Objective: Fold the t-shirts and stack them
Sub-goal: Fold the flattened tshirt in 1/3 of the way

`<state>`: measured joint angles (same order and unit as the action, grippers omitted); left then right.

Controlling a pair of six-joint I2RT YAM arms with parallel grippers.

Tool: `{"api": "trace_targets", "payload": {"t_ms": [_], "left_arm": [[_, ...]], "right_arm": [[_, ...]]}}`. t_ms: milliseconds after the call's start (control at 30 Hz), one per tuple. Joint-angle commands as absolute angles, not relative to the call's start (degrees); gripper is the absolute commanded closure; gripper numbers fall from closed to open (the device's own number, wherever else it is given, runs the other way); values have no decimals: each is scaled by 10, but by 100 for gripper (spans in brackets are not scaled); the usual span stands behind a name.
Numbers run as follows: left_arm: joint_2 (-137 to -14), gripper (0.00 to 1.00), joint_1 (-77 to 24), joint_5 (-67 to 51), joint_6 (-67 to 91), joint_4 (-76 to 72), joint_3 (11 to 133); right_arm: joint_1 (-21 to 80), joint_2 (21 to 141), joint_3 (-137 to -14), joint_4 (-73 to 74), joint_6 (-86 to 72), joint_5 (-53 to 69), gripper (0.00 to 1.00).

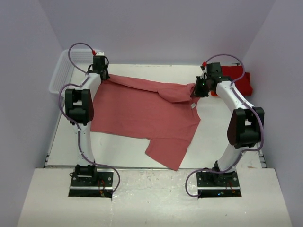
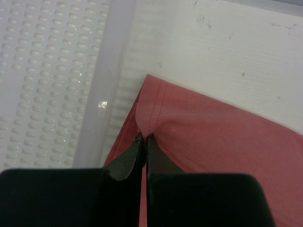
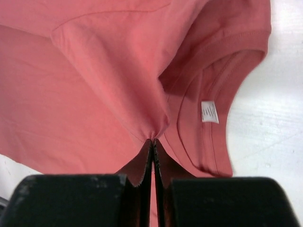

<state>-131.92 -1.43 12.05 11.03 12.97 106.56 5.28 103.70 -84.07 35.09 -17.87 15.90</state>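
A faded salmon-red short-sleeved cloth t-shirt (image 1: 142, 111) lies spread across the middle of the white table (image 1: 215, 142). It reaches from near the far left corner to right of centre. One sleeve (image 1: 166, 153) points toward the near edge.

The left gripper (image 2: 144, 138) is at the shirt's far left corner, its two black jaws pressed together on a small pinch of the stitched hem. The cloth rises into a little peak between the tips. Just beside that corner, along the left edge of the table, stands a white plastic mesh basket (image 2: 42, 71). The shirt's corner is close to its rim, though I cannot tell if it touches.

The right gripper (image 3: 152, 141) is at the right end of the shirt, near the neck opening. Its jaws are clamped tight on a gathered fold of the salmon fabric, which fans out from the tips in creases. Just to the right of the pinch, the ribbed collar (image 3: 222, 61) curves open. A small white label (image 3: 209, 111) shows on its inside. Between the two grippers, the shirt's far edge runs as a turned-over strip.

In the far right corner of the table, behind the right arm and apart from the spread shirt, sits a pile of brighter deep-red folded t-shirts (image 1: 239, 78). It is partly hidden by the arm.
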Motion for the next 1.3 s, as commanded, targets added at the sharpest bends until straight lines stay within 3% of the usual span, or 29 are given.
{"api": "trace_targets", "payload": {"t_ms": [0, 300, 1267], "left_arm": [[-1310, 100, -5, 115, 119, 140, 1042], [-1300, 100, -6, 112, 117, 139, 1034], [-1208, 100, -6, 174, 121, 98, 987]], "right_arm": [[61, 978, -815, 333, -191, 131, 100], [91, 989, -802, 353, -188, 69, 100], [98, 959, -846, 381, -185, 75, 100]]}}
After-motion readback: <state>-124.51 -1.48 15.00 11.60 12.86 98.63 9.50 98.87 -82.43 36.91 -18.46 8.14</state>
